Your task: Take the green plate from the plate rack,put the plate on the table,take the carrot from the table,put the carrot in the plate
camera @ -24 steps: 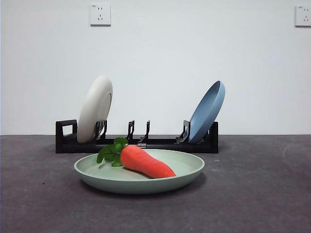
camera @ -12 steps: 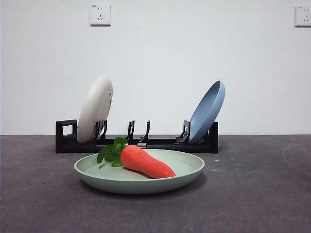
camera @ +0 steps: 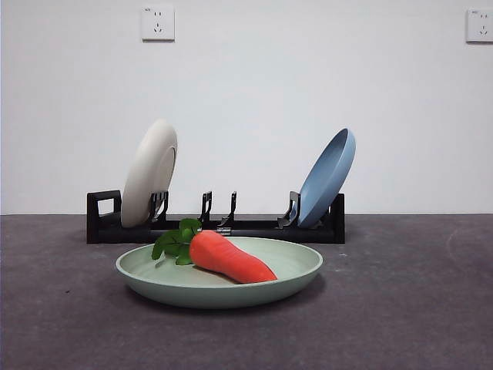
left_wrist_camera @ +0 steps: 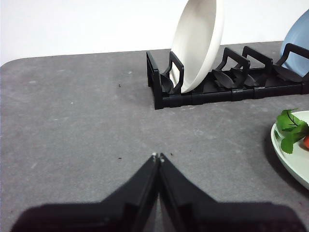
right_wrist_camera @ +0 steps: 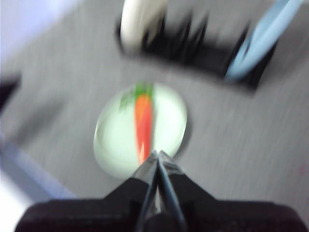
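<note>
On the green plate (camera: 219, 281), near the table's front edge and just ahead of the plate rack (camera: 216, 225), lies the carrot (camera: 229, 257), lengthwise across the plate's well, its leafy top toward the rim nearest the rack's handle end. Both placements appear done, so the step in hand is judged to be withdrawal. To do it well, each arm should rise clear and travel away from the plate, so that no jaw brushes the rim or rolls the carrot out. The right wrist view is smeared, which suggests that arm is moving, so a steady path matters.

The carrot has a smooth orange-red body tapering to a blunt point, with a crinkled green top. The plate is a shallow, round, matte pale mint dish with a raised rim, sitting flat on the dark grey table (camera: 416, 308).

Behind it, the long black rack holds a cream-white plate (camera: 150, 172) upright in the slot by its square loop handle and a blue plate (camera: 327, 177) leaning at the opposite end. The slots between stand vacant.

The left gripper (left_wrist_camera: 158, 156) hangs over bare table toward the handle end of the rack, well apart from the plate, its jaws pressed together and grasping nothing. The right gripper (right_wrist_camera: 156, 153) sits high and well short of the plate, jaws likewise clenched on nothing. Neither arm shows in the front view.
</note>
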